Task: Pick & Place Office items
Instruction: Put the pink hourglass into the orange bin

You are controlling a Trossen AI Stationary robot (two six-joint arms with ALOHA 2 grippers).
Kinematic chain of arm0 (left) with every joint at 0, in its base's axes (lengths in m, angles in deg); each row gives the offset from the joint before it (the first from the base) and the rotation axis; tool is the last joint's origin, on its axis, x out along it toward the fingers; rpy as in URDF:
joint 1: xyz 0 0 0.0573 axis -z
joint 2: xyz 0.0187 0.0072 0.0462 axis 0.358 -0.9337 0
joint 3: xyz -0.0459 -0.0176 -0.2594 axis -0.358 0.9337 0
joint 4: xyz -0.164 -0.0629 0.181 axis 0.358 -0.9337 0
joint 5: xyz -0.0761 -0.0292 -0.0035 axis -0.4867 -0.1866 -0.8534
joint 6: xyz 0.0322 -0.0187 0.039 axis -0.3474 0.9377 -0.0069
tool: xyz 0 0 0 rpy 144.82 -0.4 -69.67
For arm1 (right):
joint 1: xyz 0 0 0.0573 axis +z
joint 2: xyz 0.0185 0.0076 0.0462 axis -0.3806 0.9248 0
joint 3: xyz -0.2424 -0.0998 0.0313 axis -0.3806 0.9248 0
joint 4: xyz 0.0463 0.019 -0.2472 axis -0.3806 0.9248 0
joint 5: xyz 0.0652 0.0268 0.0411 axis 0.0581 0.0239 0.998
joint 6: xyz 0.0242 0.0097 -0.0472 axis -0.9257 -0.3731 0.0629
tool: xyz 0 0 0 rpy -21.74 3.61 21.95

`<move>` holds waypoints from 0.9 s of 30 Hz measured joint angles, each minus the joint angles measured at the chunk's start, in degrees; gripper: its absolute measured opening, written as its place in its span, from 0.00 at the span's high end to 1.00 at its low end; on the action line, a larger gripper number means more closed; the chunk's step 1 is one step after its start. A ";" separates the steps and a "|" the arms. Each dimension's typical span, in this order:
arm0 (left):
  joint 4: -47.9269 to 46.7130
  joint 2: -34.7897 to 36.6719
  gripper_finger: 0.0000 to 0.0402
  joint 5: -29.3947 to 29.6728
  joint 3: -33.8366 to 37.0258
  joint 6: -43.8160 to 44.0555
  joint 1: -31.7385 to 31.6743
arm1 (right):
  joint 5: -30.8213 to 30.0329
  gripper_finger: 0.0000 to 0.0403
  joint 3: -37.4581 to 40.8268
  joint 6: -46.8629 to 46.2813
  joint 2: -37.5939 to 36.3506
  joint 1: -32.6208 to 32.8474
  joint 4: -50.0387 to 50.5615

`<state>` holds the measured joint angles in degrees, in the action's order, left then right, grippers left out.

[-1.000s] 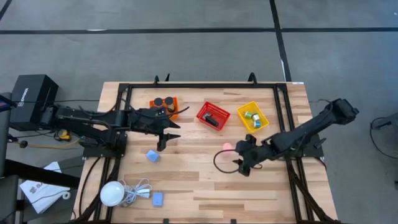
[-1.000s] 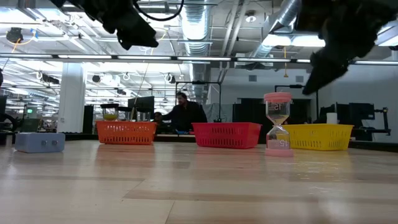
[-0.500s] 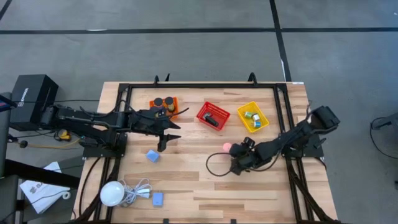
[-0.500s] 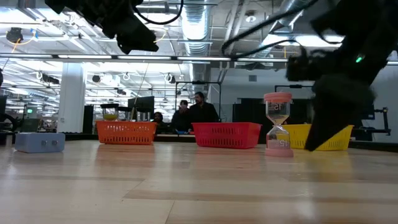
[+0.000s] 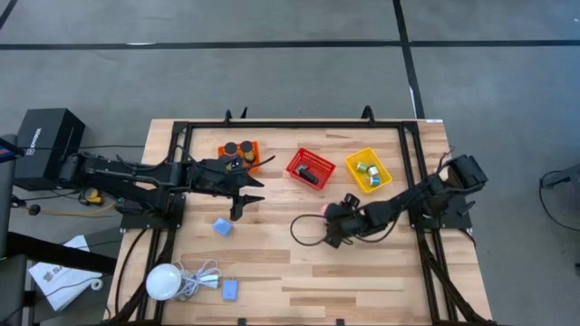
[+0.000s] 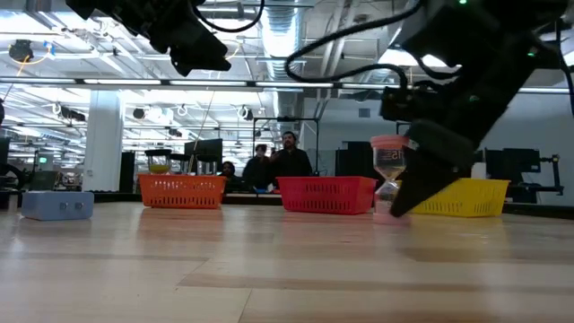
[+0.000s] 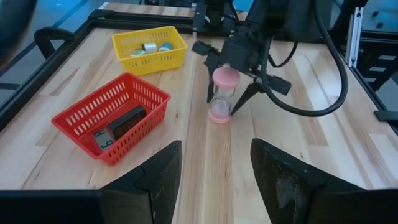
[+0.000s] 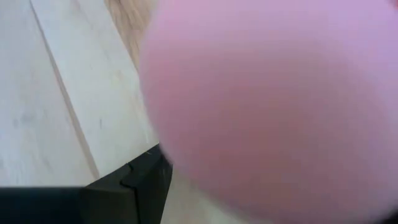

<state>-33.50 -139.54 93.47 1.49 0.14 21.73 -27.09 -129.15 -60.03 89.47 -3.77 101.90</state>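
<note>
Within the last second the right gripper had swung in from the right and dropped low, so that its spread fingers now stood one on each side of the pink hourglass. It had not closed, and the hourglass stood upright on the table near the middle, just on the near side of the red basket and yellow basket. The right wrist view was filled with pink, which put the hourglass right at the jaws. By the look of it, a grasp was the next step, and the reach was done.

The left gripper had not moved. It hung above the table left of centre, near the orange basket, jaws narrowly parted and holding nothing.

Room was fair. Bare wood lay all round the hourglass, and the baskets sat a short way beyond it, so a lift would clear them. A blue block lay well to the left, another blue block lay at the near edge beside the white bulb and its cable, all far from the right arm's path.
</note>
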 joint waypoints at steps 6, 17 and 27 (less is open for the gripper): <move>0.32 0.00 0.54 0.00 0.00 0.00 0.00 | 0.59 0.42 -0.02 5.42 2.79 -3.93 -7.29; 0.39 0.00 0.54 -0.02 0.00 0.00 0.00 | 5.62 0.42 -1.44 14.47 9.52 -8.42 -22.59; 0.47 0.00 0.54 0.00 0.00 0.00 0.00 | 6.69 0.42 -6.41 19.45 14.01 -10.15 -24.69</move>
<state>-33.03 -139.54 93.47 1.49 0.14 21.73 -20.40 -135.55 -40.58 103.48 -13.92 77.21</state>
